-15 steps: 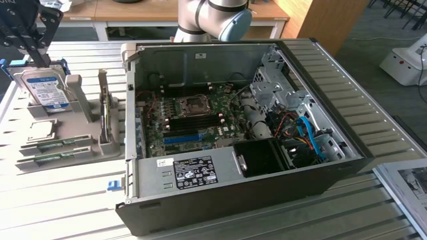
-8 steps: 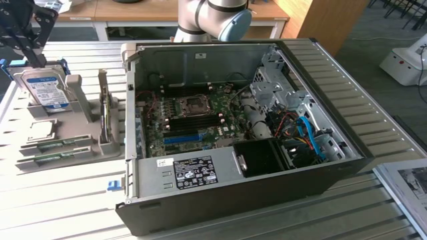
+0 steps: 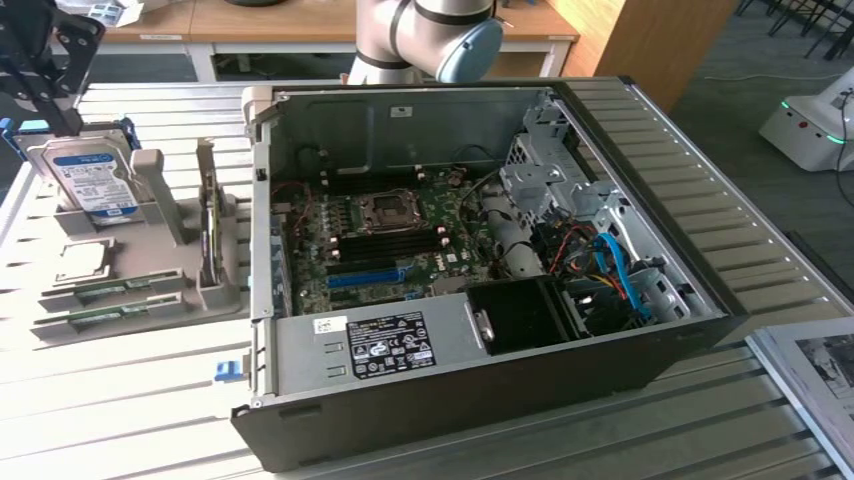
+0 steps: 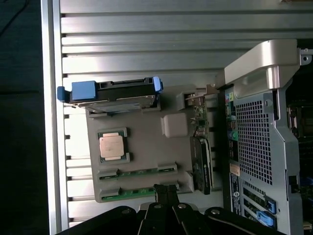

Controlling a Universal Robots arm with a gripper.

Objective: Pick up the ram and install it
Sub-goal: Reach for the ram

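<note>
Hand (image 4: pixel 166 193) hovering over grey holder (image 4: pixel 146 142) on slatted table (image 4: pixel 146 29), fingers pressing together, gripping nothing. Ram (image 4: pixel 128 194) lying flat in holder's outermost slot, hand's tips hanging near its end. Second green stick (image 4: pixel 139 172) lying in next slot, between ram and processor chip (image 4: pixel 111 146). Hard drive (image 4: pixel 115 95) standing at holder's far end. Open computer case (image 3: pixel 481 250) sitting beside holder, on exterior view's right, motherboard (image 3: pixel 380 235) showing inside.

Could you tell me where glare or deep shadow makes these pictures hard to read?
Wrist view: glare washes out the table slats beside the parts tray. Exterior view: the computer case interior lies in shadow around the black box.
</note>
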